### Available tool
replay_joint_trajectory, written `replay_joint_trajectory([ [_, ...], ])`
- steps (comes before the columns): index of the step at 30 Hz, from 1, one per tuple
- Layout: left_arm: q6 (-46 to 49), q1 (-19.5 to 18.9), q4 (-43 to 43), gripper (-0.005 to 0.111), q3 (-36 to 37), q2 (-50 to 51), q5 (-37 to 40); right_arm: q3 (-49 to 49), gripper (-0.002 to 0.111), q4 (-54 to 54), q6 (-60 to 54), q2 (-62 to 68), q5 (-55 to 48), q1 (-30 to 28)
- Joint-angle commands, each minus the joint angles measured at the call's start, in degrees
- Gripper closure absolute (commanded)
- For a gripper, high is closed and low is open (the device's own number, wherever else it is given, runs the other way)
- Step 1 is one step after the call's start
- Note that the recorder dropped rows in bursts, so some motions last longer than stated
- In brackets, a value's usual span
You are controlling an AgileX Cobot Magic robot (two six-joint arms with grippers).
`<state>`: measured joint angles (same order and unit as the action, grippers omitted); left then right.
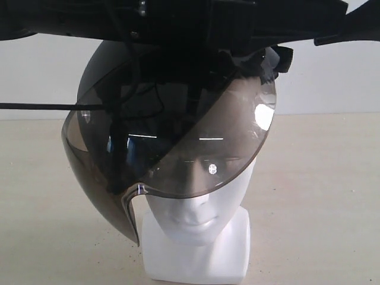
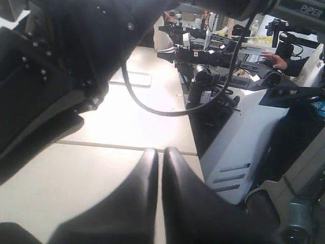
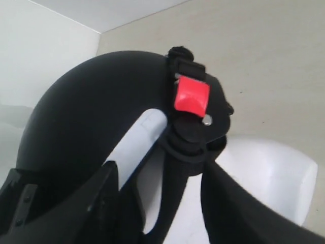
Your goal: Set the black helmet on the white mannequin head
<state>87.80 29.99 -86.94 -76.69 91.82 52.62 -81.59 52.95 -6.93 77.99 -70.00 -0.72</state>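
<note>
Helmet position: the black helmet (image 1: 154,101) sits tilted over the white mannequin head (image 1: 196,225), one of each, well clear of the tabletop's (image 1: 320,208) far edge. Its visor (image 1: 196,160) covers the eyes, leaving mouth and chin bare. Only the right wrist view shows the rear: one red buckle (image 3: 192,96) on the strap, with the right gripper (image 3: 177,152) open near the helmet, not yet gripping it. The left wrist view shows the left gripper (image 2: 162,155), fingers pressed together, holding nothing. Grippers counted: two.
</note>
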Motion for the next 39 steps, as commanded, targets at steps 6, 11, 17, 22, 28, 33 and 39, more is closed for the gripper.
replay_joint_trajectory([
  [6,-4.82,-0.79,11.41,0.102,4.14,4.01,-3.57,0.34,0.06,-1.19,0.01,-0.06,0.03,3.08],
  [11,-4.82,-0.79,11.41,0.102,4.14,4.01,-3.16,0.34,0.06,-3.76,2.2,-0.06,0.03,3.08],
  [17,-4.82,-0.79,11.41,0.102,4.14,4.01,-3.16,2.33,0.06,-3.78,2.66,-0.06,0.03,3.22],
  [22,-4.82,-0.79,11.41,0.102,4.14,4.01,-3.16,2.85,0.06,-0.65,1.98,-0.06,0.03,3.47],
  [28,-4.82,-0.79,10.87,0.102,4.14,3.92,-3.17,2.85,0.06,0.13,1.73,1.16,0.03,5.26],
  [33,-5.27,-0.79,10.89,0.102,4.14,3.92,-3.03,2.85,0.06,-1.02,2.08,1.54,0.03,5.26],
  [39,-5.27,-0.79,10.89,0.102,4.14,3.92,-3.03,2.85,0.06,-6.05,4.08,1.54,0.03,5.26],
])
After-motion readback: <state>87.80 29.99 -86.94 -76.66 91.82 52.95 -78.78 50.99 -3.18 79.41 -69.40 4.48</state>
